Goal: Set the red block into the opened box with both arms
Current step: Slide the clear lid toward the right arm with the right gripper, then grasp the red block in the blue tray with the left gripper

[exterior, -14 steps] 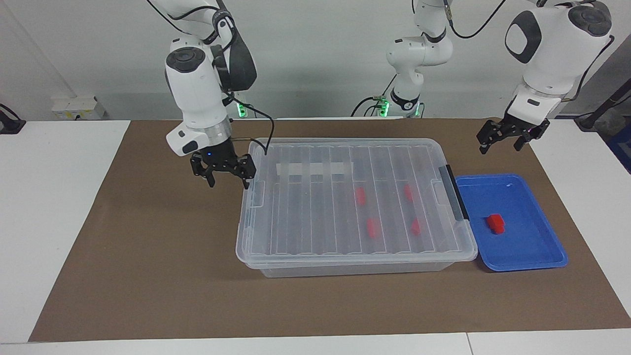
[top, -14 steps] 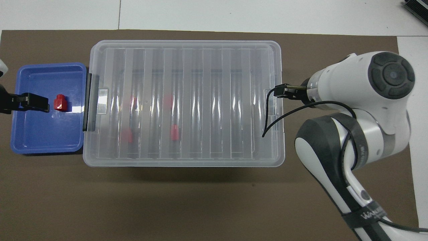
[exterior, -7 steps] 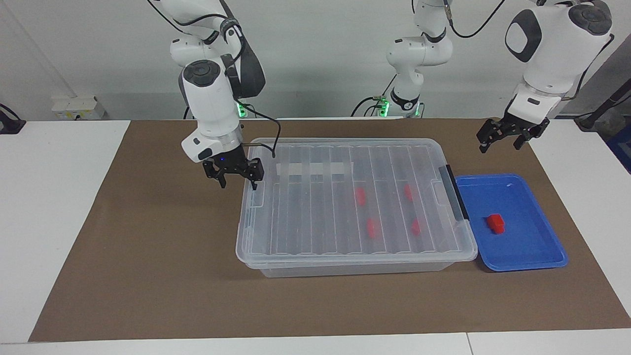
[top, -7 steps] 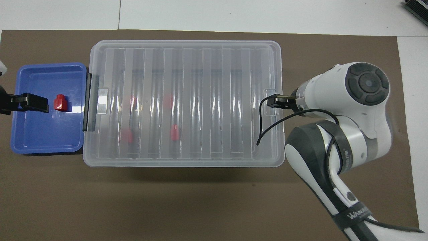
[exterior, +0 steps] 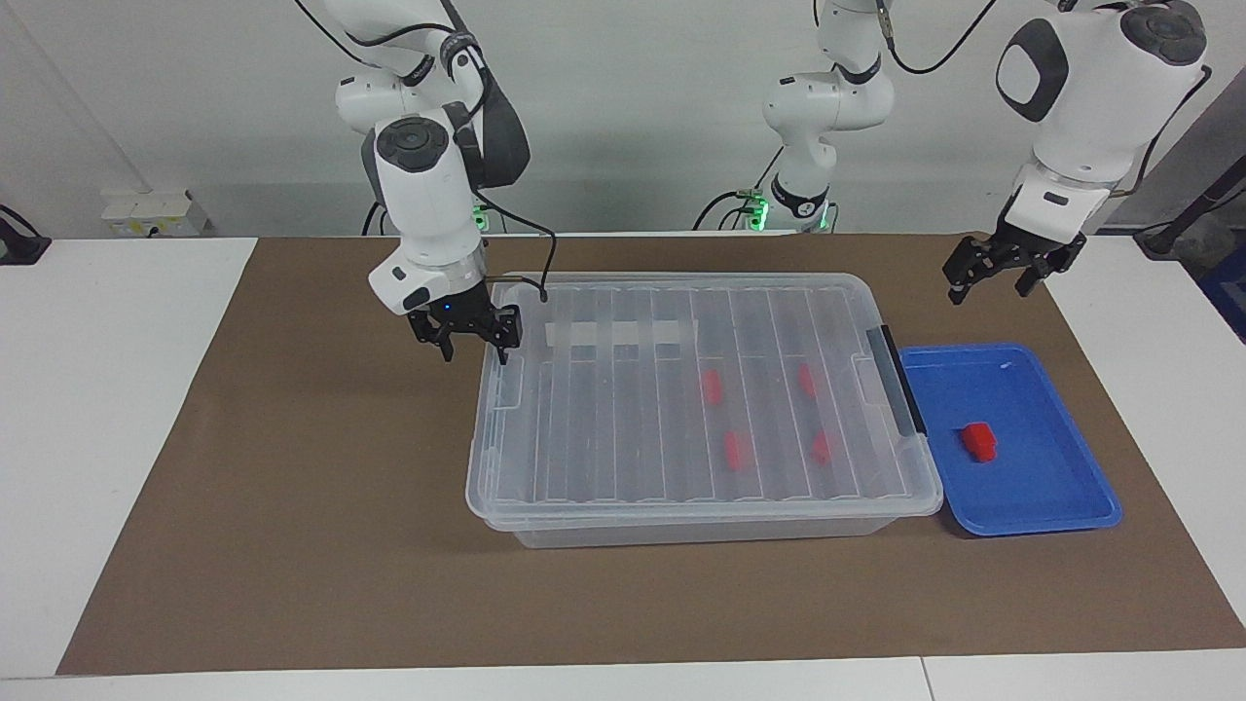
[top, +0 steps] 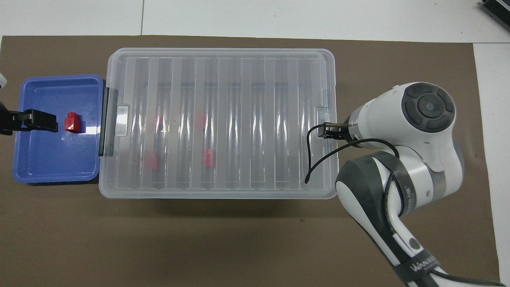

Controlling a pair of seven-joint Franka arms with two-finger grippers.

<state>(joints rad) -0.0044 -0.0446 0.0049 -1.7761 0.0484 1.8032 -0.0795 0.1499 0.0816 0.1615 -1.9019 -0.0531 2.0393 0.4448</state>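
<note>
The right gripper (exterior: 474, 349) has travelled rightward in the facing view — from over bare mat beside the box (exterior: 701, 506) to the box's left-hand rim, its fingertips now at the lid's end clip. Its fingers look slightly narrower than a second ago, though from this angle that is hard to be sure of. In the overhead view, the arm has drawn in toward the box's right edge — wrist lower in frame.

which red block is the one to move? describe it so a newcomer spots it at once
Start at the big clear box with the ribbed lid mid-table. Beside its black-clipped end, toward the left arm's end of the table, sits a shallow blue tray. The red block lies alone in that tray, uncovered; the other four red blocks are inside the box, under the lid.
</note>
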